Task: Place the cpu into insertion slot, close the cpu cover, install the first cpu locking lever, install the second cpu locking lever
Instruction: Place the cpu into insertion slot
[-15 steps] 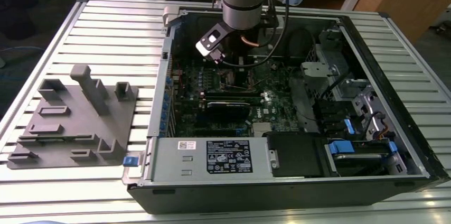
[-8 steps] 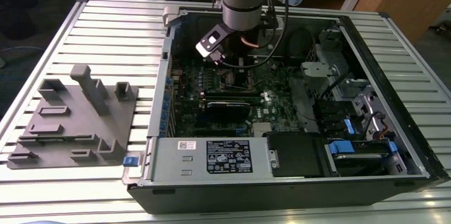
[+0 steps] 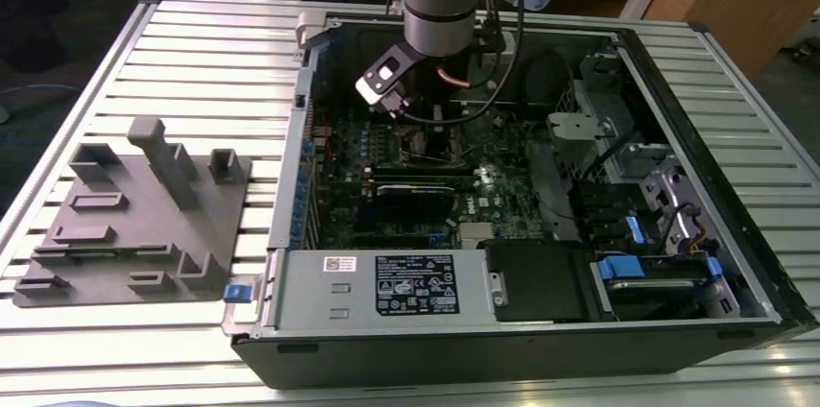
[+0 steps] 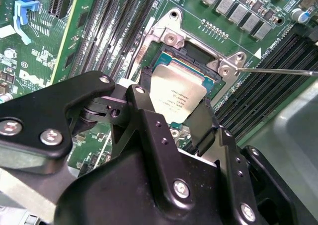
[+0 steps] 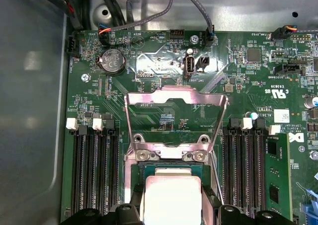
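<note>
My arm reaches down into an open computer case, and my gripper (image 3: pixel 429 129) hangs over the green circuit board. In both wrist views the black fingers (image 4: pixel 141 103) stand on two opposite sides of the cpu (image 4: pixel 178 97), a flat square chip with a silver-grey top, and they look shut on it. The cpu (image 5: pixel 171 197) sits at or just over the insertion slot (image 4: pixel 226 67), a square socket with a silvery rim (image 5: pixel 164 156). The cpu cover (image 5: pixel 174 95), a thin metal frame with a window, stands raised behind the socket. A thin lever rod (image 4: pixel 278 71) sticks out to the side.
Black memory slots (image 5: pixel 94 170) flank the socket on both sides. Cables (image 5: pixel 124 11) run along the case wall above the board. A power supply box (image 3: pixel 384 287) and drive bays with blue tabs (image 3: pixel 640 268) fill the case's near end. A grey fixture plate (image 3: pixel 129 215) lies at the exterior view's left.
</note>
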Available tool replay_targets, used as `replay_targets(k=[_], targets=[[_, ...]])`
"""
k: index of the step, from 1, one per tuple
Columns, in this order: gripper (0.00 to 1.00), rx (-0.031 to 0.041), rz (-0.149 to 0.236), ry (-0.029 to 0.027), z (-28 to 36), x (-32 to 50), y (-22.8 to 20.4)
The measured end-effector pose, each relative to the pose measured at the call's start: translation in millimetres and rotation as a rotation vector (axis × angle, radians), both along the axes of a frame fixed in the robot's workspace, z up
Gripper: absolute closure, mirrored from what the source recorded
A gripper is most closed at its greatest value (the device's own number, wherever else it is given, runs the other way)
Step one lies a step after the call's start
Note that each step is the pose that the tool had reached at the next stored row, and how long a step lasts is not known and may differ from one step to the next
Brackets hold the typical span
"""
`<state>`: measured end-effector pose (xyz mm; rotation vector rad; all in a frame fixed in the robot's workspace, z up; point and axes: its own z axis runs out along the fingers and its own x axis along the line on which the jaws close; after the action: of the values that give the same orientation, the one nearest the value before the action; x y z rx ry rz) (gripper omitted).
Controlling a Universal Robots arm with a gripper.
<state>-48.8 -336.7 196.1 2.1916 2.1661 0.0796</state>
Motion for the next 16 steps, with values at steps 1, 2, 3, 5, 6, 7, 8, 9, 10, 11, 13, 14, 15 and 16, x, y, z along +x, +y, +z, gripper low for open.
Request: replay_targets(k=[1,2,3,5,6,7,8,9,10,11,13,14,15,16], targets=[[0.46,0.0,0.0,0.0,-0.2,-0.1,0.0],[0.46,-0.0001,0.0,0.0001,-0.3,-0.1,0.0],[0.46,-0.0002,0.0,0.0002,-0.3,-0.1,0.0],[0.46,-0.0001,0.0,0.0,-0.4,-0.5,0.0],[0.46,-0.0001,0.0,0.0001,-0.5,-0.6,0.0],[0.46,-0.0001,0.0,0.0001,-0.7,-1.1,0.0],[0.46,-0.0001,0.0,0.0,-1.0,-1.1,0.6],[0.46,-0.0002,0.0,0.0001,-1.0,-1.1,0.6],[0.46,-0.0001,0.0,0.0001,-1.2,-1.1,0.6],[0.46,0.0,0.0,0.0,-1.5,-1.1,0.6],[0.46,-0.0002,0.0,0.0001,-1.8,-1.1,0.6],[0.46,0.0002,0.0,0.0,-1.9,-1.1,0.8],[0.46,0.0002,0.0,0.0001,-1.9,-1.1,0.8],[0.46,0.0001,0.0,0.0001,-1.9,-1.1,0.8]])
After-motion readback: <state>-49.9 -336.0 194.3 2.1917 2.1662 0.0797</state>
